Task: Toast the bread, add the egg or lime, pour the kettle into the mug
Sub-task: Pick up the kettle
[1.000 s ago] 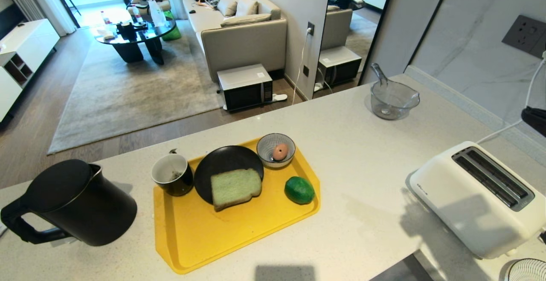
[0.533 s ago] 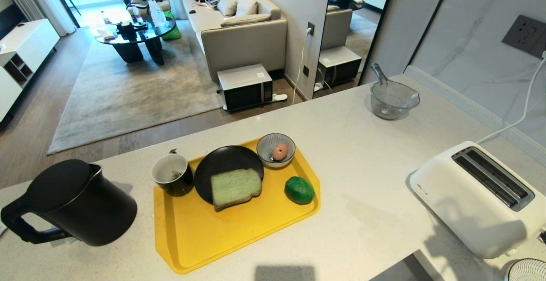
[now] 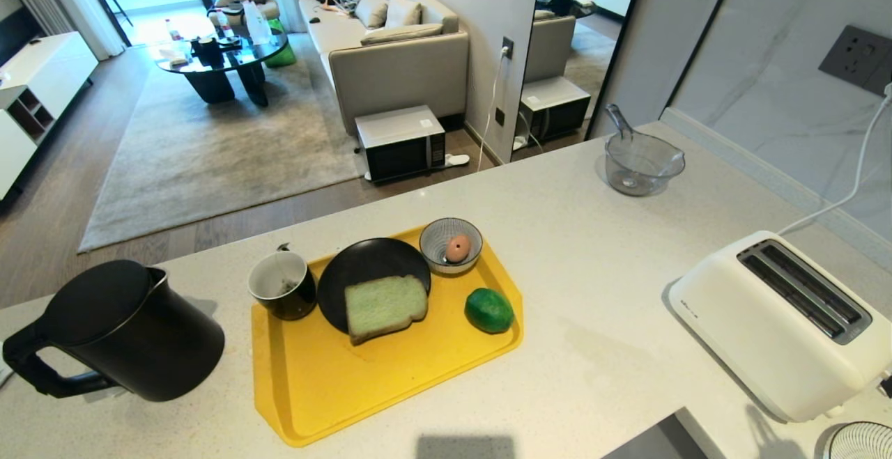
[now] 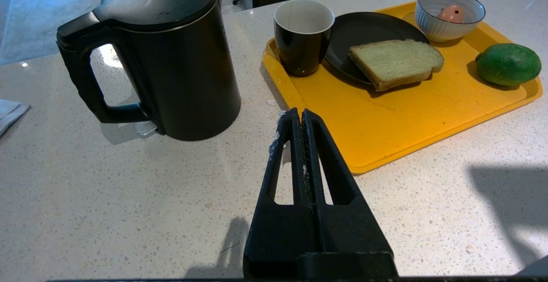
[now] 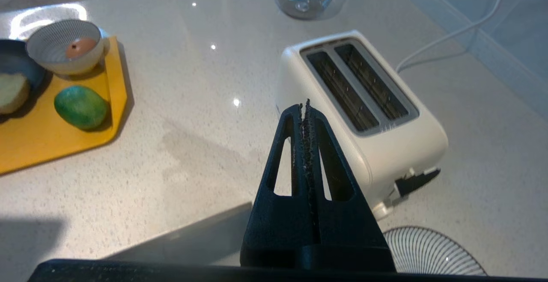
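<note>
Bread (image 3: 385, 308) lay on the black plate (image 3: 362, 264) mid-tray (image 3: 327, 389); toaster (image 3: 780, 320) slots were empty at the bench's right edge. Lime (image 3: 489, 310) was uncut; mug (image 3: 281, 285) held no water; kettle (image 3: 118, 330) sat left. Left gripper (image 4: 296, 116) and right gripper (image 5: 303, 110) were clenched, empty. Judged: nothing was completed.

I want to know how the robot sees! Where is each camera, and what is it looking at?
Head view: high on the robot, looking down at the counter with kettle, yellow tray and toaster; no robot parts show.
Left wrist view: behind the shut left gripper, facing the kettle and tray.
Right wrist view: behind the shut right gripper, facing the toaster.
Shared: both wrist views show the lime and the egg in its striped bowl.
</note>
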